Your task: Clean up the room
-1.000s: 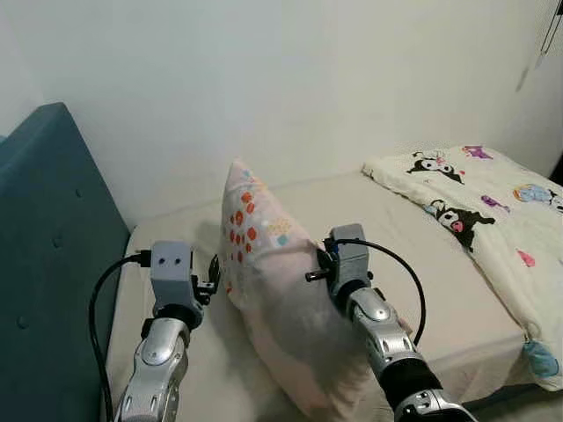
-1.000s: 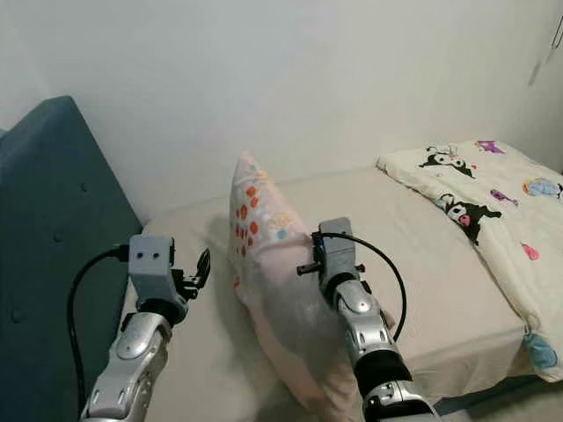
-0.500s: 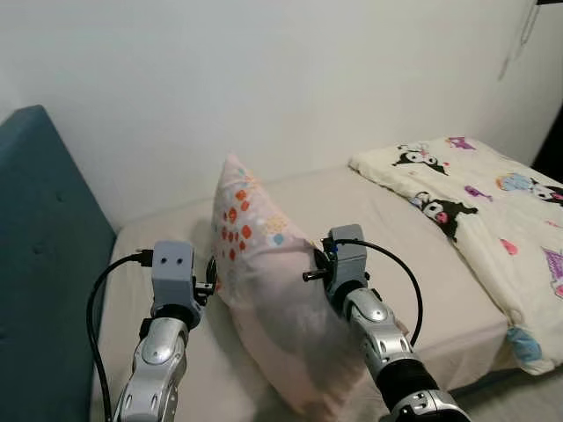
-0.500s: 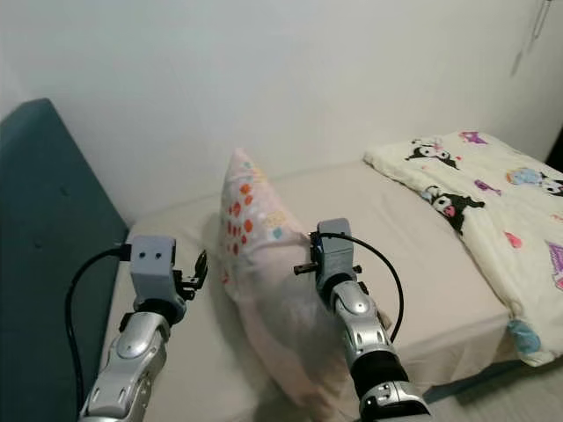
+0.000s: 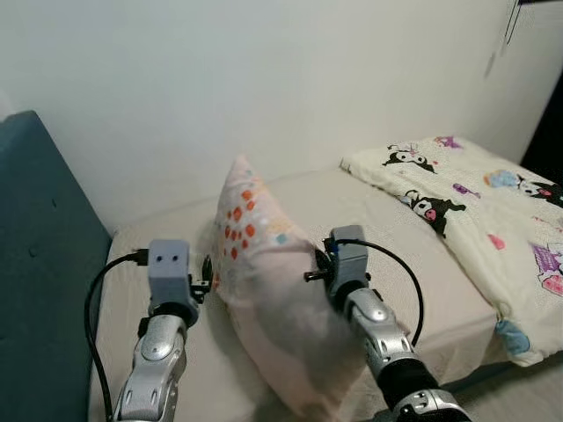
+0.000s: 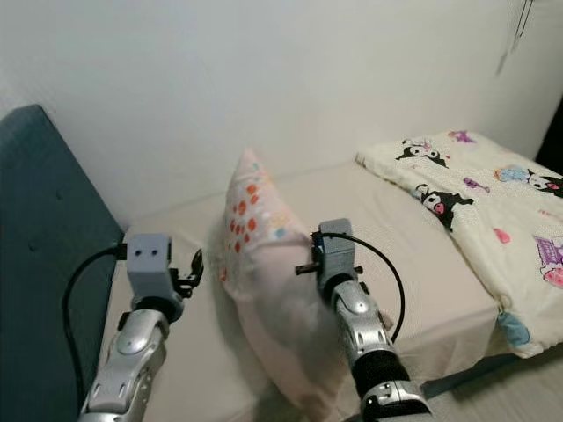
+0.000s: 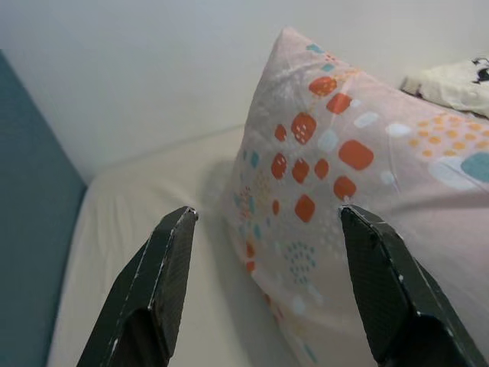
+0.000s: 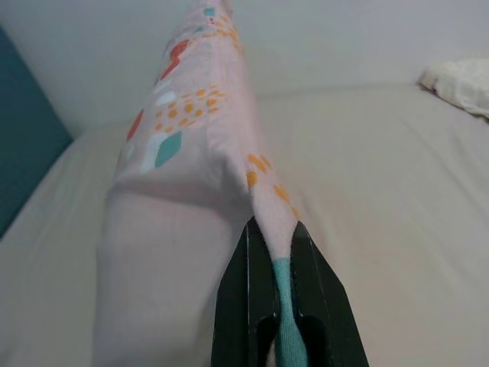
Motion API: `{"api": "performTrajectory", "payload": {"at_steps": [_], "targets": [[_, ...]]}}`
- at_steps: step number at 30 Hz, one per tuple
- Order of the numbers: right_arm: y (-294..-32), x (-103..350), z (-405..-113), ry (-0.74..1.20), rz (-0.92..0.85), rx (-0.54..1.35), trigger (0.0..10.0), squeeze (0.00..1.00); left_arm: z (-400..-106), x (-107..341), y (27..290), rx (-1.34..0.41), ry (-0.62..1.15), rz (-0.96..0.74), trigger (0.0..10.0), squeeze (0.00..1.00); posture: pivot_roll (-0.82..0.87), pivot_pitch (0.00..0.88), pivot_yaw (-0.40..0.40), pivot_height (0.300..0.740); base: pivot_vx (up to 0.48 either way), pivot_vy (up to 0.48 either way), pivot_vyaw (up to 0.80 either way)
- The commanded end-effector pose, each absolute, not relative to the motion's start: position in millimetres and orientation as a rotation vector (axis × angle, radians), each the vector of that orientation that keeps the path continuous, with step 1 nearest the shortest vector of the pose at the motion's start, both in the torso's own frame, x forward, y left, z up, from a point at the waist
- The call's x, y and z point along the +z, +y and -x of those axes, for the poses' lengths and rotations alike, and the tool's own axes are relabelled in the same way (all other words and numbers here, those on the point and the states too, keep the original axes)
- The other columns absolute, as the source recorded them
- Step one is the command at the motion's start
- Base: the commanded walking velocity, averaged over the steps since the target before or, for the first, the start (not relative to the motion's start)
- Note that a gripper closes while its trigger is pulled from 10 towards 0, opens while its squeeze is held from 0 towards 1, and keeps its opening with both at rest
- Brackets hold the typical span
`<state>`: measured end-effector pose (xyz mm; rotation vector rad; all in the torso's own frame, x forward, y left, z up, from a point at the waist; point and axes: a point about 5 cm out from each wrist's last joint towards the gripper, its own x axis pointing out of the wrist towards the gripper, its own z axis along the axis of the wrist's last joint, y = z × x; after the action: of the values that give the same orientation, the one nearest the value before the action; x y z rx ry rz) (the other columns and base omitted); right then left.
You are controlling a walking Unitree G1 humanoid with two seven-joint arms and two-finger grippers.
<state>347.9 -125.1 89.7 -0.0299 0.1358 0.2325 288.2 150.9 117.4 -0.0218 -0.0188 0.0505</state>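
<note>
Right end effector (image 8: 276, 252): clamped on the pale pink dotted fabric pillow's (image 5: 281, 299) edge seam.
Left end effector (image 7: 267, 229): spread wide, alongside.
Advice: close left first, then lift evenly toward the teal padded headboard (image 5: 40, 264).

- Soft, even indoor light fills the head views; nothing glares.
- The pillow (image 5: 264, 264) throws a faint shadow onto the bed (image 5: 413, 264) beside it.
- The head views are slightly soft, with mild motion blur.
- In the wrist views the near fingers (image 7: 164, 267) are fairly sharp.
</note>
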Motion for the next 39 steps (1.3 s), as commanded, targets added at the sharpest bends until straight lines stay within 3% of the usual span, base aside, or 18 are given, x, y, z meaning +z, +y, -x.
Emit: {"api": "performTrajectory", "payload": {"at_steps": [1, 12, 21, 29, 39], "targets": [[-126.4, 97.3, -350.3, 0.087, 0.022, 0.222, 10.0, 0.00, -288.5, 111.3, 155.6, 0.061, 0.019, 0.005, 10.0, 0.00, -0.09, 0.000, 0.045, 0.720, 0.000, -0.480, 0.00], [-127.0, 95.9, -349.7, 0.091, 0.028, 0.223, 10.0, 0.00, -289.4, 112.4, 154.6, 0.065, 0.012, -0.021, 10.0, 0.00, -0.09, 0.000, 0.044, 0.720, 0.000, -0.443, 0.00], [-127.4, 94.6, -349.0, 0.096, 0.032, 0.225, 10.0, 0.00, -287.3, 106.1, 154.3, 0.056, 0.054, 0.009, 10.0, 0.00, -0.10, 0.000, 0.044, 0.720, 0.000, 0.000, 0.00], [-127.0, 93.8, -348.4, 0.097, 0.035, 0.227, 10.0, 0.00, -287.7, 106.7, 155.4, 0.055, 0.043, 0.002, 10.0, 0.00, -0.10, 0.000, 0.048, 0.720, 0.000, 0.416, 0.00], [-127.3, 93.7, -348.2, 0.096, 0.038, 0.227, 10.0, 0.00, -288.1, 111.7, 154.1, 0.053, 0.007, 0.013, 10.0, 0.00, -0.10, 0.000, 0.047, 0.720, 0.000, 0.000, 0.00]]}}
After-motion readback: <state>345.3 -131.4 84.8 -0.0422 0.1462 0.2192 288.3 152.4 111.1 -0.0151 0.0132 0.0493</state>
